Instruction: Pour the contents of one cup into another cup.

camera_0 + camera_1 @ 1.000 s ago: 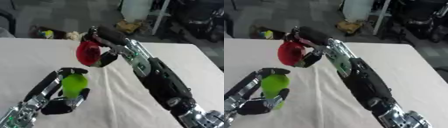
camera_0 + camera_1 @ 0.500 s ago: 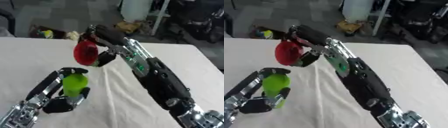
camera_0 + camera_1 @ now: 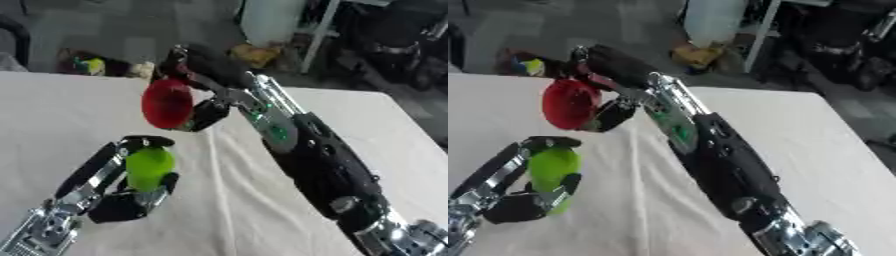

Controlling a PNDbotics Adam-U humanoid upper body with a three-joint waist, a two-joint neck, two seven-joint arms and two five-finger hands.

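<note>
Desk: covered in a white cloth with creases running toward you down the middle; it fills most of your view, with a cluttered floor beyond its far edge.

Right arm: yours comes in from the lower right and stretches diagonally up across the desk toward the far left, black with silver joints.

Left arm: yours enters from the lower left corner and reaches a short way up over the cloth.

Right hand: your fingers are curled round the red cup, thumb side below it and the rest wrapped over its top and back.

Left hand: your fingers are wrapped round the green cup, one dark finger arching over its top and others closing at its base.

Red cup: held in the air above the desk, tipped onto its side so the mouth faces toward you; it sits above and a little beyond the green cup, the two apart.

Green cup: held roughly upright in your left hand, just below the red cup's lower rim; you cannot tell from here whether it rests on the cloth or what is inside either cup.
</note>
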